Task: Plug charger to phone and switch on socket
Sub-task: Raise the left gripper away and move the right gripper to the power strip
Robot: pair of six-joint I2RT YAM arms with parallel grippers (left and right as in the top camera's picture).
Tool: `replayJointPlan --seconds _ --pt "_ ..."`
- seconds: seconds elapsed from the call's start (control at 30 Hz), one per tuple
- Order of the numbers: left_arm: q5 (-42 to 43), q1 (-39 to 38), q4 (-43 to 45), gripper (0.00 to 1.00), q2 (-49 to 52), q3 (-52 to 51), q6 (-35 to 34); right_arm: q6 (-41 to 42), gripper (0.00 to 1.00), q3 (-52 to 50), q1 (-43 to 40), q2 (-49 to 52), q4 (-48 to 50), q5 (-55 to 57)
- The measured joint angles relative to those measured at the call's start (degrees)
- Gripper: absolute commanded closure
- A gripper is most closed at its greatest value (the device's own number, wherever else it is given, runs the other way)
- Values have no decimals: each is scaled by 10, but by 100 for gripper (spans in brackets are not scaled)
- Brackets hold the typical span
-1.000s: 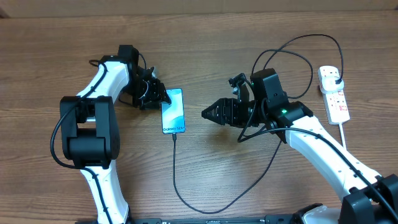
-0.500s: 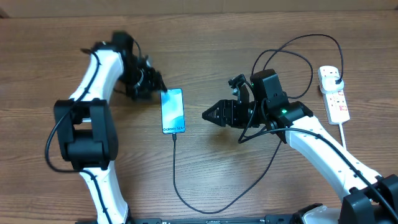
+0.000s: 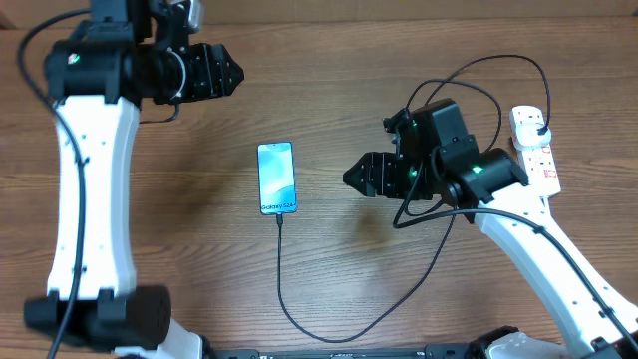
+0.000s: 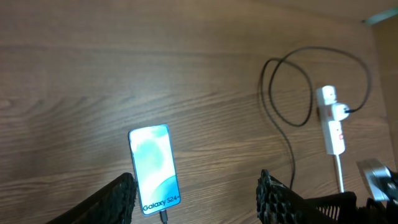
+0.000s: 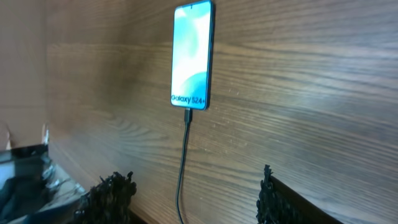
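Note:
The phone (image 3: 276, 179) lies flat mid-table with its blue screen lit. The charger cable (image 3: 280, 269) is plugged into its near end, runs along the front of the table, then loops to a black plug (image 3: 539, 124) in the white socket strip (image 3: 538, 160) at the far right. My left gripper (image 3: 227, 76) is open and empty, raised well above the table, up and left of the phone. My right gripper (image 3: 351, 176) is open and empty, right of the phone. The left wrist view shows the phone (image 4: 153, 168), the strip (image 4: 331, 121) and open jaws (image 4: 198, 199). The right wrist view shows the phone (image 5: 193, 55), the cable (image 5: 185, 162) and open jaws (image 5: 193, 196).
The wooden table (image 3: 329, 60) carries only the phone, cable and strip. The strip's white cord (image 3: 551, 214) runs toward the front right, near my right arm. The black cable loops (image 3: 469, 95) lie behind my right wrist.
My left arm has lifted up and away from the phone's left side, toward the back left. My right gripper has drawn back a little to the right. The phone has stayed put.

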Motion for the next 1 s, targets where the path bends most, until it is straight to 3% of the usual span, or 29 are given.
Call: replayJointPlan --seconds 0.13,0.17,0.3,0.33,0.37,0.4,0.67,1.0 --pt "0 0 -5 33 -49 0 0 -5 34 32 0 -9 -50 32" --pt "0 0 -7 32 -61 0 0 -6 38 38 0 -11 -63 39" --pt "2 0 -17 25 -97 0 0 -15 78 69 -13 -27 -111 64" --pt "3 0 -22 19 -103 0 0 -17 85 76 -24 -36 -122 70" --pt "3 0 -26 1 -106 1 0 -18 91 80 -31 -41 -127 72" --pt "4 0 -31 1 -108 1 1 -19 96 86 -45 -50 -137 75" --pt "-3 0 -43 0 -104 1 2 -24 96 100 -197 -96 -161 83" --pt "-18 0 -44 1 -80 1 2 -71 96 100 -393 -52 -153 29"
